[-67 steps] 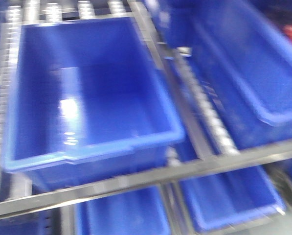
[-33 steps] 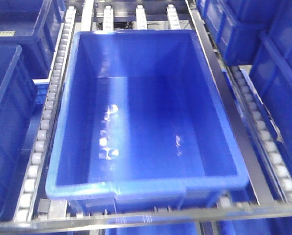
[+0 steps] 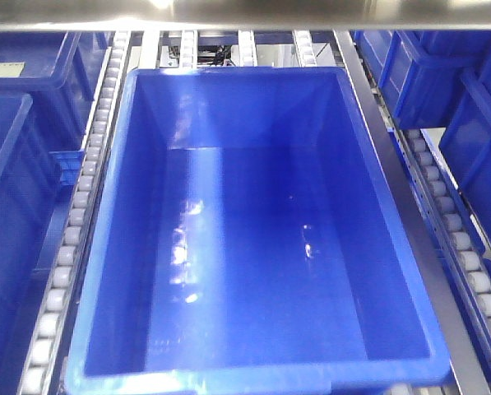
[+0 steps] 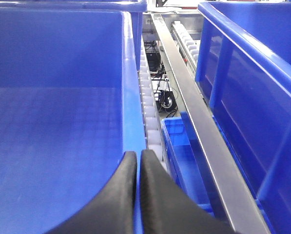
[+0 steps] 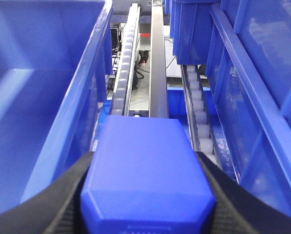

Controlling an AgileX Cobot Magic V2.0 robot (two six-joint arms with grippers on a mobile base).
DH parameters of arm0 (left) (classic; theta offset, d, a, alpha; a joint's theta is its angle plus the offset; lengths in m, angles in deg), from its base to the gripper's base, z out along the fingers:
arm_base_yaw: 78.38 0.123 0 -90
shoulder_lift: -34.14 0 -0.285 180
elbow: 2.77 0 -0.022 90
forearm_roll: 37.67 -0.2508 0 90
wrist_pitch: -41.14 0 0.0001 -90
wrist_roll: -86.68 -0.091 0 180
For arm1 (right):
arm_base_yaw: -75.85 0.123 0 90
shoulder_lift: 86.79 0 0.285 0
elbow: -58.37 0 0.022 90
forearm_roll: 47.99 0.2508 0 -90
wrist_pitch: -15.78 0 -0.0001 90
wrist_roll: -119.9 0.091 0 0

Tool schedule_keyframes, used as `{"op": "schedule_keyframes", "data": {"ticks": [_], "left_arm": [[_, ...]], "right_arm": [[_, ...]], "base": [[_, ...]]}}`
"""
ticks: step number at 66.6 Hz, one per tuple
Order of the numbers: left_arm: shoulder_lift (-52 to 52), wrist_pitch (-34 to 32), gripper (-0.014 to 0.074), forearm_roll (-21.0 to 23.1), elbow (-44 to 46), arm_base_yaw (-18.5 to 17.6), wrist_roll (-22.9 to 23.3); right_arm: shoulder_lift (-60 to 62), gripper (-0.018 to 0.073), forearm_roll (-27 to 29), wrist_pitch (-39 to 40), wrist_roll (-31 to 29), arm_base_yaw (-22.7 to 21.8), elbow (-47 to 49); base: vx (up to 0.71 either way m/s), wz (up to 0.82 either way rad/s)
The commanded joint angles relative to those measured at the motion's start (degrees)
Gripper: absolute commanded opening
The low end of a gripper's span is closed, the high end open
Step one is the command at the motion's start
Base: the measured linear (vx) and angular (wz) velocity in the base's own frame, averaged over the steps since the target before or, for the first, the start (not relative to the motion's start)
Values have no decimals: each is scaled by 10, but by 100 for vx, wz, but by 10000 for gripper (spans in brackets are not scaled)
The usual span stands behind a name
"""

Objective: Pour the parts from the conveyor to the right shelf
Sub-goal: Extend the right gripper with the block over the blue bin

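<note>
A large empty blue bin (image 3: 105,247) sits on the roller shelf and fills the front view; no parts show in it. My right gripper (image 5: 147,195) is shut on a small blue box (image 5: 145,165), held above the rollers (image 5: 123,73) and steel rail (image 5: 157,63) between a big bin on its left (image 5: 77,112) and bins on its right (image 5: 252,97). My left gripper (image 4: 138,163) is shut, its black fingers (image 4: 157,195) pressed together over the right rim of a blue bin (image 4: 57,122). Neither gripper shows in the front view.
More blue bins stand on the left (image 3: 15,164) and right (image 3: 475,148) of the shelf. Roller tracks (image 3: 72,222) and a steel rail (image 3: 393,189) run between them. A lower-level bin (image 4: 182,156) shows under the rail. A metal bar (image 3: 245,12) crosses the top.
The front view has swung from a blurred, slanted look at the shelf to a closer, centred look down into the large empty bin.
</note>
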Motion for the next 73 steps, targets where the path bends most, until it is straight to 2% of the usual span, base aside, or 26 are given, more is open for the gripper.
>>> {"op": "schedule_keyframes", "data": {"ticks": [1, 73], "left_arm": [[-6, -45, -6, 5, 11, -4, 5], [-6, -45, -6, 5, 11, -4, 5]], "right_arm": [[-5, -5, 0, 44, -3, -1, 15], [-5, -5, 0, 44, -3, -1, 15]], "base": [[10, -1], [2, 0]]}}
